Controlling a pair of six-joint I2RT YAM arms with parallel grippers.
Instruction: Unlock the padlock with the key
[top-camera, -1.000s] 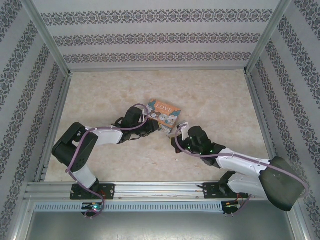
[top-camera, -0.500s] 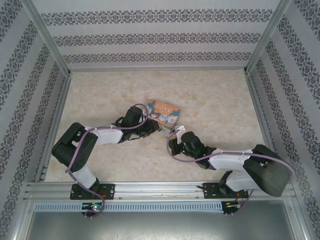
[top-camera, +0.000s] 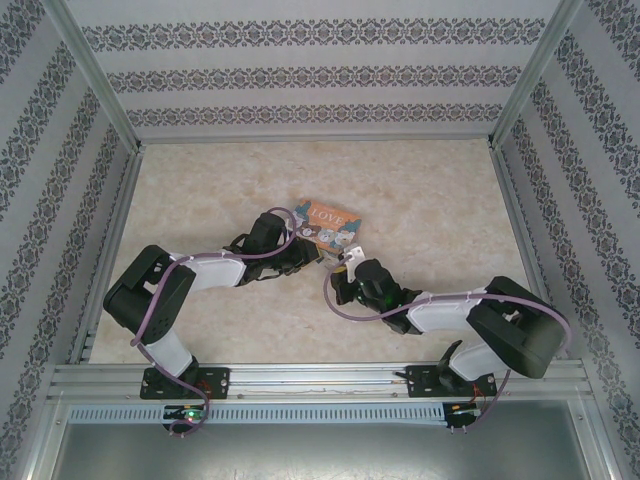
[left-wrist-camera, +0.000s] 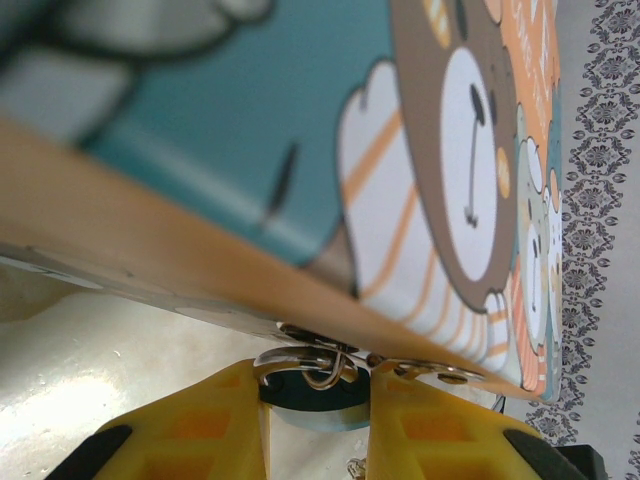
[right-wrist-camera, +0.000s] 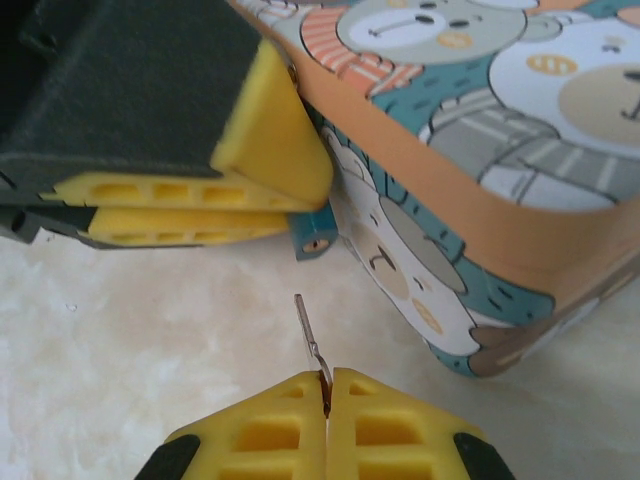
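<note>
Wrist view, left end effector (left-wrist-camera: 315, 385): the yellow fingers (left-wrist-camera: 200, 420) are drawn in narrow on the padlock (left-wrist-camera: 312, 396), one on each side of its dark teal body. The silvery shackle (left-wrist-camera: 300, 362) sits right up against the orange lower edge of the tin (top-camera: 330, 222).

Wrist view, right end effector (right-wrist-camera: 327, 380): the fingers are pressed together on the key (right-wrist-camera: 308, 325). Its thin blade sticks out past the tips, leans a little left and aims at the padlock's teal end face. There is a small gap between blade tip and padlock (not touching). The padlock pokes out from under the left fingers, just beside the tin's side wall.

Top view: both end effectors meet at the tin's near corner, about mid table (top-camera: 430, 190).

Against a second ago:
- The right arm (top-camera: 500, 320) has folded in. Its bulky elbow, earlier out toward the near right corner, now sits further left.
- The right wrist has slid left, closing on the left end effector. Half a second ago it was partway there.
- The left arm (top-camera: 190, 280) is in the same pose.
- The tin is in the same spot.
</note>
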